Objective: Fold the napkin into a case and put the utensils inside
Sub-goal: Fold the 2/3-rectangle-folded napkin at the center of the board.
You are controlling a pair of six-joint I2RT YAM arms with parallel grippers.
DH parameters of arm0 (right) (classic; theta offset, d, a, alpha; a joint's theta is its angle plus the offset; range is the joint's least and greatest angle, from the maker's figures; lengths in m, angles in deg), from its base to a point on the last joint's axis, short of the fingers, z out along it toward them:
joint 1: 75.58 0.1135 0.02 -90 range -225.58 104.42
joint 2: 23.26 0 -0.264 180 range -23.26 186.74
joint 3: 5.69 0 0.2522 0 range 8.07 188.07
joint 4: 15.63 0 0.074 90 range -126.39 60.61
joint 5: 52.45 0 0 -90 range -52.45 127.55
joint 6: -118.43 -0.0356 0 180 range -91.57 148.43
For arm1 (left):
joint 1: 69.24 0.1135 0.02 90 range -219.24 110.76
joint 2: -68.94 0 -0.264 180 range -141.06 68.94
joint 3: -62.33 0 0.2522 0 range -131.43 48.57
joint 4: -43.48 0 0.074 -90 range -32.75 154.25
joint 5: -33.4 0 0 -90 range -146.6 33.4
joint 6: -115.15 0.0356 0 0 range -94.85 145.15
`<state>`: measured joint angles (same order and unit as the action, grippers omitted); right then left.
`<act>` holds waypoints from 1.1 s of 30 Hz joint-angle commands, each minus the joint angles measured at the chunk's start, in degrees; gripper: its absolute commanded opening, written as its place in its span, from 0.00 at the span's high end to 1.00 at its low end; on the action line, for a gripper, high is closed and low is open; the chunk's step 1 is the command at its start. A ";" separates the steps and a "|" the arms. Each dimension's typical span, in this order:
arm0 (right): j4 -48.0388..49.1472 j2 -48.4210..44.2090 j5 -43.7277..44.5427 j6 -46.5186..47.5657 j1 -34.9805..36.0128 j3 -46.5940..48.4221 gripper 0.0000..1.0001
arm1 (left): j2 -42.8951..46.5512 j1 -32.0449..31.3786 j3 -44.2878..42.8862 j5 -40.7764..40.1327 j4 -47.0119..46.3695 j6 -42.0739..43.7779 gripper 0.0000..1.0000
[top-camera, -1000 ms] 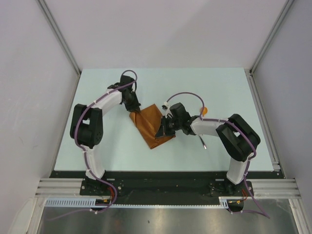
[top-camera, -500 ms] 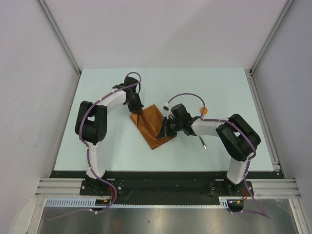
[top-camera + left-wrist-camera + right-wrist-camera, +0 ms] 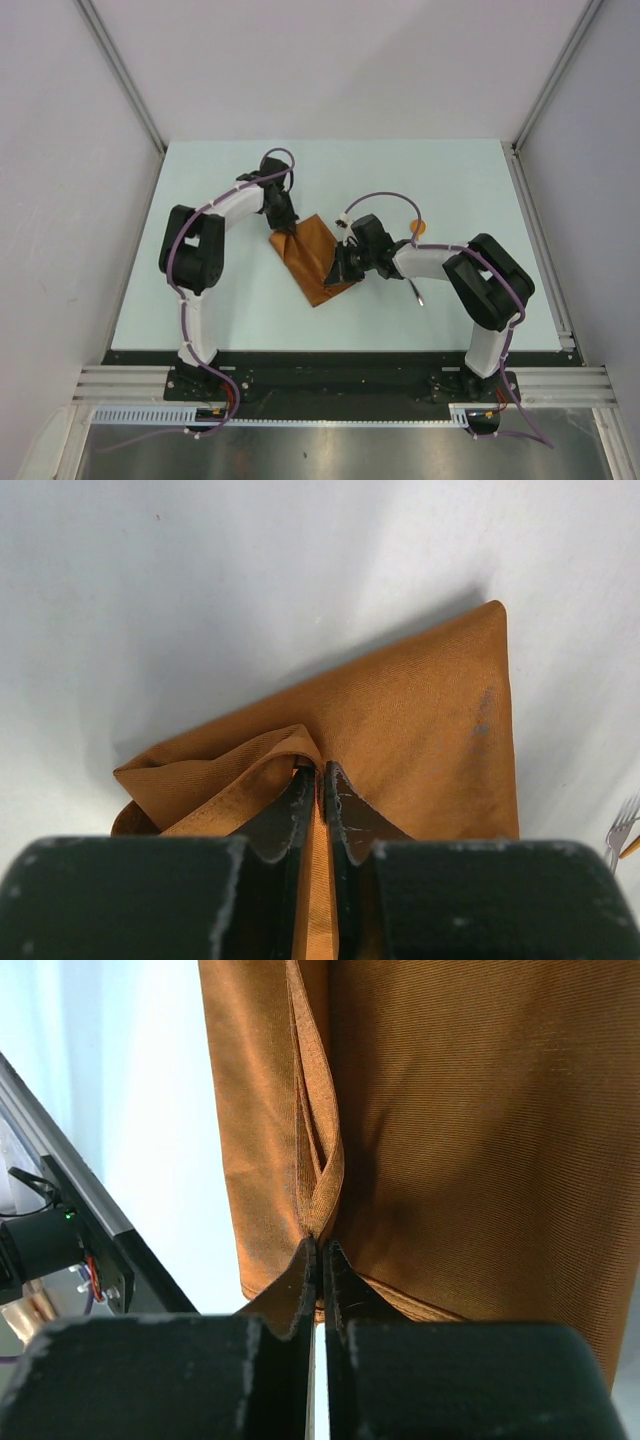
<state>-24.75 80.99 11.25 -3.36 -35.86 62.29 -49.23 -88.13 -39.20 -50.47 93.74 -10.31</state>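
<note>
One folded napkin (image 3: 312, 262) lies on the table (image 3: 450, 180), with wide room past its far and left edges. The left gripper (image 3: 287, 232) is pinched tight on its far-left fold, and the right gripper (image 3: 338, 272) is pinched tight on a fold at its near edge. To the right of the napkin are one fork (image 3: 415, 292) and one spoon (image 3: 417, 227).

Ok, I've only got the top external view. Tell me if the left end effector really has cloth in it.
Observer: Yes. On the left wrist view, the left end effector is shut on a raised fold of the napkin.
Operator: Now check the right one.
Observer: The right end effector is shut too, pinching a doubled edge of the cloth where a loose loop stands open just above its tips.
Operator: Report any utensil near the left one.
Observer: Fork tines show at the right edge of the left wrist view, apart from the napkin.
</note>
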 commanded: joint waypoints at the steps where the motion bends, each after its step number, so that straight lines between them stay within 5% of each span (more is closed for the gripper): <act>1: -2.44 -0.89 1.34 2.08 -0.26 -0.17 1.00 | -0.75 -0.35 -2.59 -1.12 -1.07 -0.75 0.87; 11: -16.40 -4.67 8.90 9.81 1.58 9.13 0.62 | -1.01 -0.88 -2.50 -0.94 -1.25 -0.57 0.87; 17: -19.50 -3.00 13.12 11.93 4.66 13.89 0.54 | -0.75 -0.97 -2.32 -1.56 -0.81 -0.31 0.86; 21: -19.85 -0.63 11.46 11.58 6.33 16.01 0.54 | -0.83 -0.97 -2.58 -1.21 -0.72 -0.40 0.85; 33: -9.74 1.92 7.58 7.71 1.77 5.82 0.91 | -0.39 -0.97 -3.20 0.11 -0.89 -0.05 0.75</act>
<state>-38.14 82.32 19.16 4.92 -32.34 70.00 -50.34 -88.72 -39.73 -50.88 93.63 -10.44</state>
